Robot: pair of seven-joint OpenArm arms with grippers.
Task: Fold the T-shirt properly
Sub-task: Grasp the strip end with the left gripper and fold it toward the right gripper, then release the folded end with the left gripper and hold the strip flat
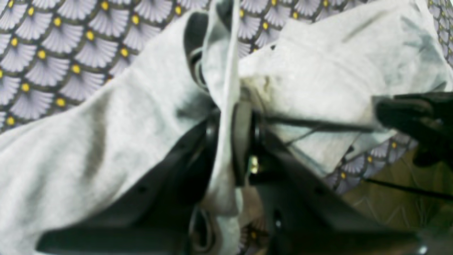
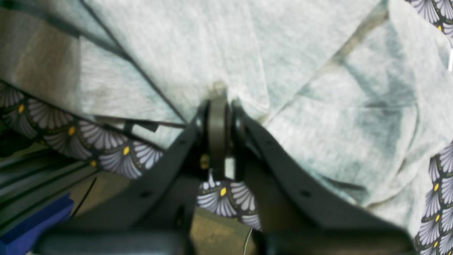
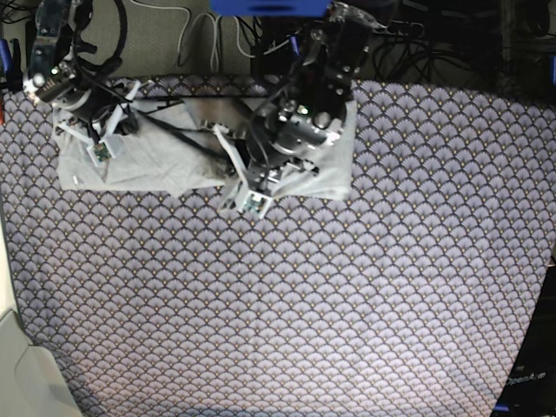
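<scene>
Base view | T-shirt [image 3: 156,165] on tablecloth [image 3: 287,304] | left hand [image 1: 226,106] pinching T-shirt | right hand [image 2: 219,102] pinching T-shirt

My right gripper [image 2: 219,106] pinches the T-shirt [image 2: 247,53].

I see its jaws closed on a grey fold, wrinkled cloth spreading far and right, the tablecloth [image 2: 106,152] showing near left.

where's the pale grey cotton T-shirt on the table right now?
In the base view, the pale grey cotton T-shirt lies along the far edge of the fan-patterned tablecloth, spanning left to centre, pinched by the right gripper and left gripper.
</scene>
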